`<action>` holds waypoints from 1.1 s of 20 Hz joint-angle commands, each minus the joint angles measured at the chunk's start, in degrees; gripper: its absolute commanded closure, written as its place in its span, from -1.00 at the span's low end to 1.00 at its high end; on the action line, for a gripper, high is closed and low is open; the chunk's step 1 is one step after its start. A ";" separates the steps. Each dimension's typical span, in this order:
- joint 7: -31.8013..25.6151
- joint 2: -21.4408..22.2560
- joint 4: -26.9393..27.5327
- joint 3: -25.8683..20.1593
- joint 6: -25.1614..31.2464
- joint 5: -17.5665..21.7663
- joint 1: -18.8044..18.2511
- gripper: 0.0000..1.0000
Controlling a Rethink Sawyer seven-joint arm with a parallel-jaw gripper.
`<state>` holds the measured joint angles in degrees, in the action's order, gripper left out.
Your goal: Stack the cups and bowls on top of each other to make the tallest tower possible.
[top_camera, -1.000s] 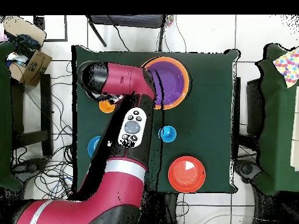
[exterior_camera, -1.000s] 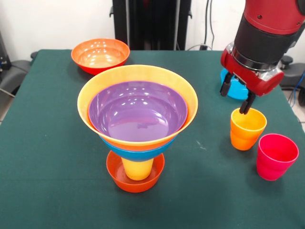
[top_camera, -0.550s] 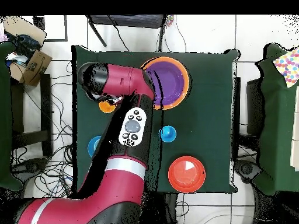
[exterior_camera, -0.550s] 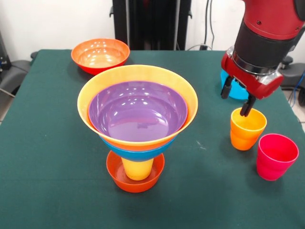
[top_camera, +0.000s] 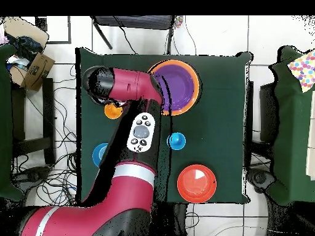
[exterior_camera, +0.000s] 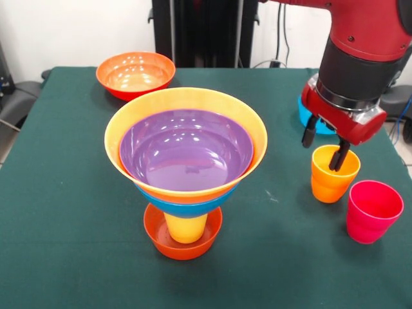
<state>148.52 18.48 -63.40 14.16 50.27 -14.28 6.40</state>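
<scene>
Both fingers (exterior_camera: 337, 158) of the parted gripper (exterior_camera: 324, 147) are still higher than the orange cup (exterior_camera: 333, 174), neither inside its rim.

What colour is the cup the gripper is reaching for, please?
Orange cup; the front view shows it best, under the gripper.

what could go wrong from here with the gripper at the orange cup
1. The gripper is open, both fingers still higher than the orange cup. A poor pinch on the glossy wall might slip or tip it.
2. The pinkish red cup stands close beside it; a dragged cup may knock it.
3. The tower carries wide bowls on a narrow yellow cup, so adding to it may topple it.
</scene>
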 commanded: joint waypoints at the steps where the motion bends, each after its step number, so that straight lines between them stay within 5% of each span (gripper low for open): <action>1: -8.46 -4.28 -5.53 -7.78 -7.42 6.38 -1.70 -1.00; 14: -7.41 -4.62 -4.41 -8.26 -5.37 7.82 -2.15 -1.00; 22: -8.22 -1.01 -6.97 -10.10 -4.35 7.67 -3.20 -1.00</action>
<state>148.52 16.30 -64.16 12.19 45.25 -9.53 5.31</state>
